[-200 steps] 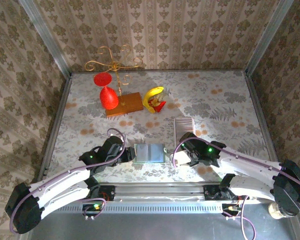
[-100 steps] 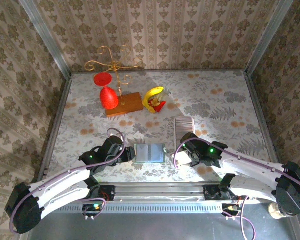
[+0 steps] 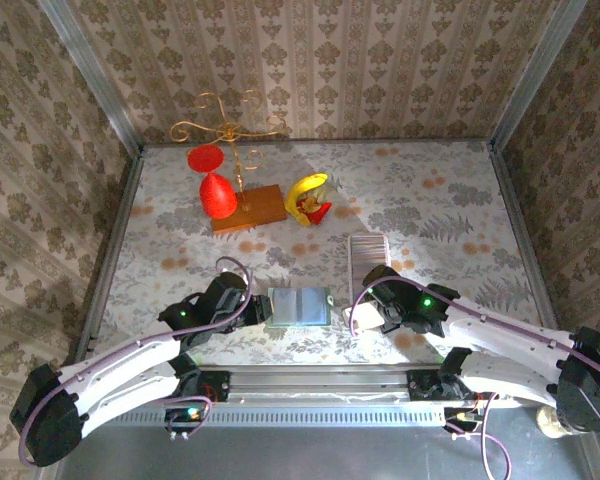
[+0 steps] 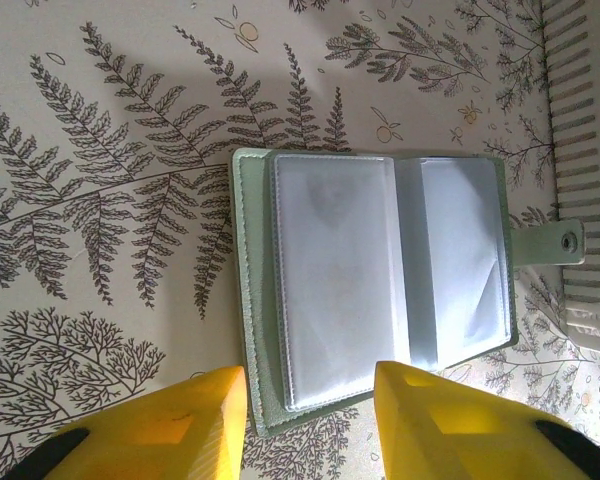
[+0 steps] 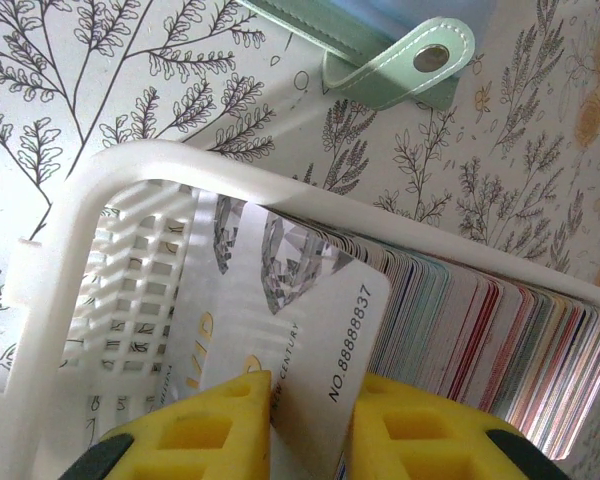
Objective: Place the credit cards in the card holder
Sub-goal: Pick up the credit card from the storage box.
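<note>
Raised a little since a second ago, the right gripper (image 5: 312, 392) pinches one white card (image 5: 320, 310) at the end of the credit cards (image 5: 480, 310), which stand in a row in a white slotted tray (image 5: 130, 170). Everything sits on a fern-and-flower printed cloth (image 3: 430, 200), boxed in by damask-papered walls (image 3: 330, 60). Just beside the tray the card holder (image 4: 330, 270) lies opened flat, one edge below the spread, empty fingers of the left gripper (image 4: 310, 390).
</note>
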`<action>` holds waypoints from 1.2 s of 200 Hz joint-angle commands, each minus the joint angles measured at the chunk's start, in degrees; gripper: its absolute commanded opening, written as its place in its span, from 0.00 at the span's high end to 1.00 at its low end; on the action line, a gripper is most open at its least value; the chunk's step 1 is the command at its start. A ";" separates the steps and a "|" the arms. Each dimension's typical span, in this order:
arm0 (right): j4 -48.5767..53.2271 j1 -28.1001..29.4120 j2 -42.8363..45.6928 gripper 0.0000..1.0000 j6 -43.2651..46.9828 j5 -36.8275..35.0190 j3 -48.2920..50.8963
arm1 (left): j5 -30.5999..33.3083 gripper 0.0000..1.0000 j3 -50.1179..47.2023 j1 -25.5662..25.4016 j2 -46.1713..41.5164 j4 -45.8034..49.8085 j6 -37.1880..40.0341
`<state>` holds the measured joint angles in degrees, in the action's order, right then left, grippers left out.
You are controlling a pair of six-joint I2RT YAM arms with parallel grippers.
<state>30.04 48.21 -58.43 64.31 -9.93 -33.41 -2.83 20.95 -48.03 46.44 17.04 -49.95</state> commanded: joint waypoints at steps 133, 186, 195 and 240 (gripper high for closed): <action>14.61 1.80 4.04 1.00 -12.60 5.25 -7.36 | -1.22 0.62 1.19 -0.55 0.14 -0.71 0.03; 19.35 2.95 8.27 1.00 -26.34 10.87 -11.03 | -1.07 0.62 1.73 -0.41 -1.87 0.80 0.99; 19.35 2.97 8.89 1.00 -29.62 11.03 -11.58 | -1.09 0.62 1.79 -0.40 -2.09 1.02 1.08; 15.75 2.99 9.07 1.00 -57.46 12.20 -17.05 | -1.19 0.62 2.43 -0.43 -3.10 2.13 1.13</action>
<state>46.96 50.89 -49.60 26.28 -0.21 -46.54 -3.49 21.08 -48.03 44.47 17.65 -49.67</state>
